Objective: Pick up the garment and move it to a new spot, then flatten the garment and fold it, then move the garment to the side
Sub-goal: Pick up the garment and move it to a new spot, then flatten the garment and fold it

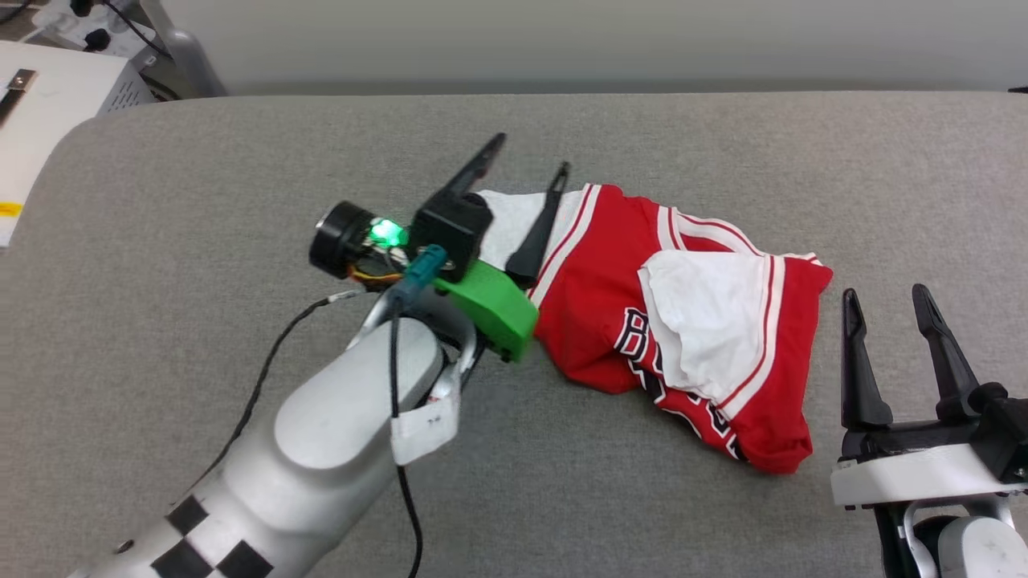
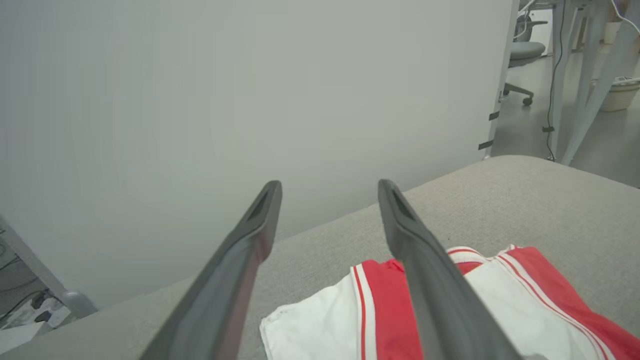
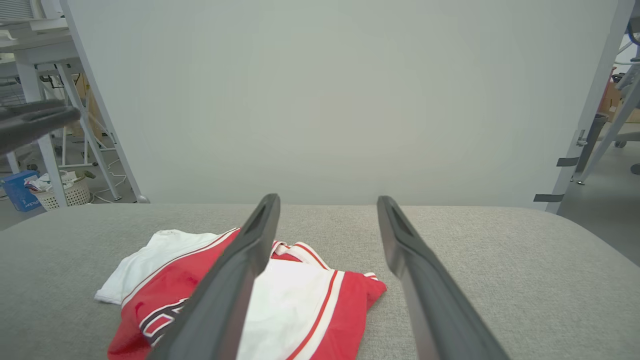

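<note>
The garment (image 1: 683, 321) is a red jersey T-shirt with white sleeves, lying crumpled in a heap on the grey padded table (image 1: 201, 201), right of centre. Black white-edged letters show on its front fold. My left gripper (image 1: 530, 154) is open and level, high above the table by the garment's left white sleeve (image 2: 310, 325), holding nothing. The left wrist view has the sleeve and red body (image 2: 385, 310) lying below the spread fingers. My right gripper (image 1: 883, 295) stands open at the lower right, a little right of the garment (image 3: 280, 300), empty.
A grey wall panel (image 3: 340, 100) rises behind the table's far edge. White equipment with cables (image 1: 64, 72) sits at the far left. A laundry basket (image 3: 62, 192), a blue box and table legs stand on the floor beyond.
</note>
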